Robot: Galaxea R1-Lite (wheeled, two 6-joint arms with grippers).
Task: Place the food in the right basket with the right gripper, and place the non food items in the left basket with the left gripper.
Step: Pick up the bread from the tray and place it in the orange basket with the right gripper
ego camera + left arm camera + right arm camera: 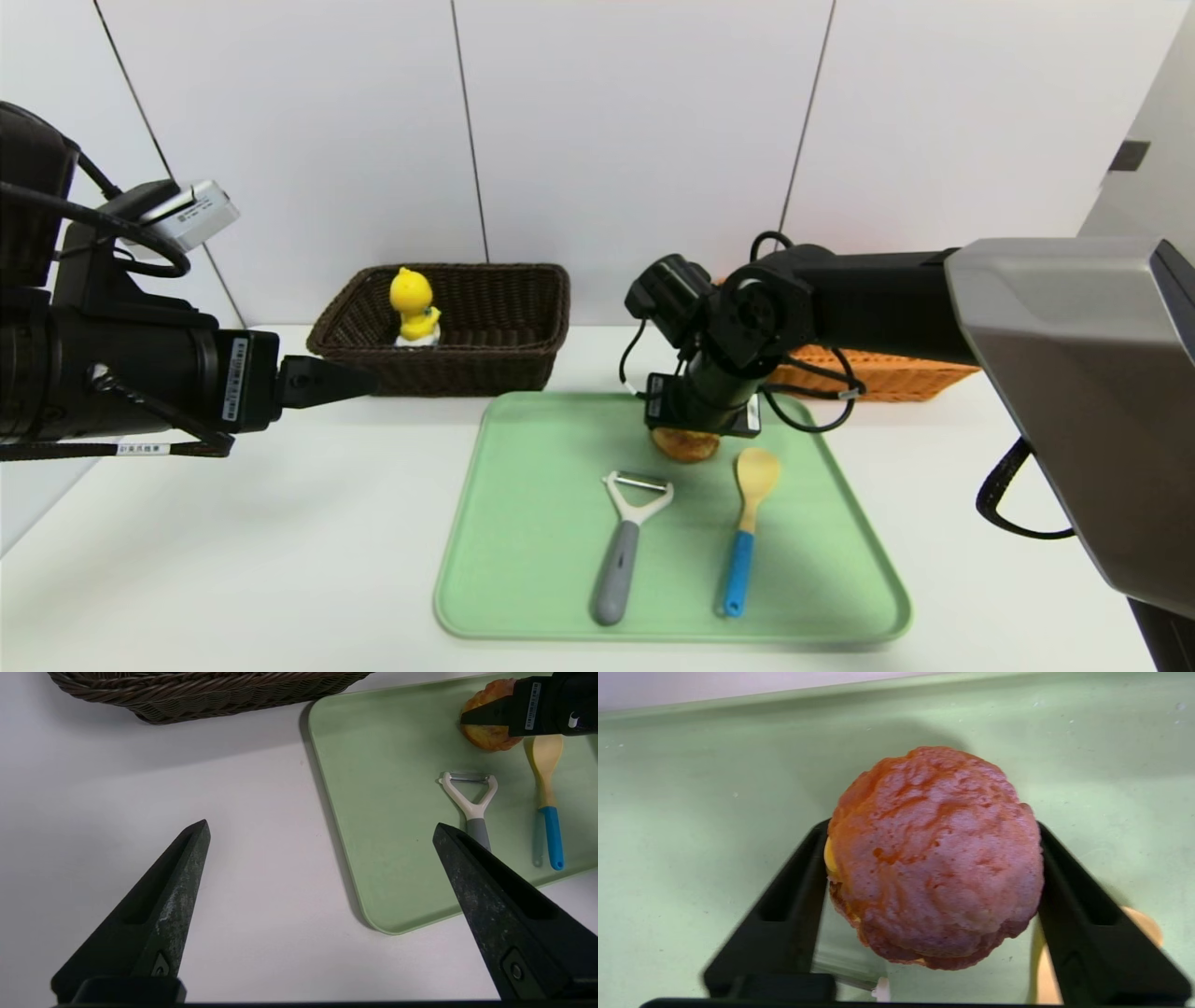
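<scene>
A round golden-brown cream puff sits at the back of the green tray. My right gripper reaches down over it, and its black fingers press against both sides of the puff. The grey-handled white peeler and the blue-handled yellow spoon lie on the tray in front of it. In the dark brown left basket stands the yellow duck toy. The orange right basket shows partly behind the right arm. My left gripper hovers open and empty left of the tray.
A white wall rises just behind both baskets. The right arm's cables hang in front of the orange basket. White tabletop lies left of the tray.
</scene>
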